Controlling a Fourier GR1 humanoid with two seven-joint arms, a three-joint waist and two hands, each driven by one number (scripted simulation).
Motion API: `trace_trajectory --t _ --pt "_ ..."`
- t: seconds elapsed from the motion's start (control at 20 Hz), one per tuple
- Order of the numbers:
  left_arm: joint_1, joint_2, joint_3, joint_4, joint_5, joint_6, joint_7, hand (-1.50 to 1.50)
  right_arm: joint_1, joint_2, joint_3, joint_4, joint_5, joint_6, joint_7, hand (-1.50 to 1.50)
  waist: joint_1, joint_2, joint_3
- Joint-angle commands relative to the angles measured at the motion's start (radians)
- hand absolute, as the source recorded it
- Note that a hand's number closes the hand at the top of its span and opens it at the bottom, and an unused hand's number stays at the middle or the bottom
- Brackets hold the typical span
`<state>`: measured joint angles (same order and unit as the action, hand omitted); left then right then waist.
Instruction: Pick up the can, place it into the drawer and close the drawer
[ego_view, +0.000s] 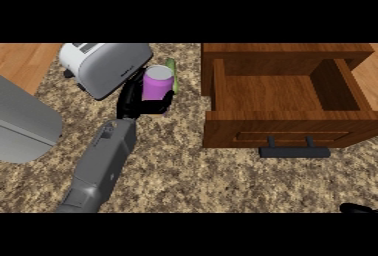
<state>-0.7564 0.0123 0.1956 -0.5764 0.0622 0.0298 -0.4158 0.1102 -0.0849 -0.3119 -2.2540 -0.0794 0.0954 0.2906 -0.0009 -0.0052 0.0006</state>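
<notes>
Left hand (138, 98) curled around purple can (158, 83), upper centre of frame, beside toaster (103, 66). Can upright, just above speckled tabletop (184, 175). Wooden drawer (288, 127) open at upper right. Right hand (357, 208) barely visible at lower right edge; fingers' state unclear.

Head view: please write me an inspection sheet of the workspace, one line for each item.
Surface: speckled stone counter, wood beyond it at the far left.
Job's things: purple can upright, next to the toaster; wooden drawer pulled open, nothing seen inside, dark handle at its front.
Clutter: silver toaster; green object behind the can, mostly hidden; grey object at the left edge.
Hands: left hand curled round the can; right hand barely showing at the lower right, its state unclear.
Cables: nothing seen.
Surroundings: nothing seen.
</notes>
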Motion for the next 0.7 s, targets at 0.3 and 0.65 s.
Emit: trace_trajectory --t 0.3,0.65 --pt "-0.140 -0.012 -0.171 -0.310 0.115 0.131 0.379 1.50 0.005 -0.016 -0.048 0.009 -0.044 0.018 -0.017 -1.50 -0.001 0.000 0.000" --pt "-0.311 -0.012 -0.264 -0.352 0.115 0.295 0.532 1.50 -0.071 -0.045 -0.049 0.019 -0.032 -0.012 0.047 -1.50 -0.011 0.005 0.000"
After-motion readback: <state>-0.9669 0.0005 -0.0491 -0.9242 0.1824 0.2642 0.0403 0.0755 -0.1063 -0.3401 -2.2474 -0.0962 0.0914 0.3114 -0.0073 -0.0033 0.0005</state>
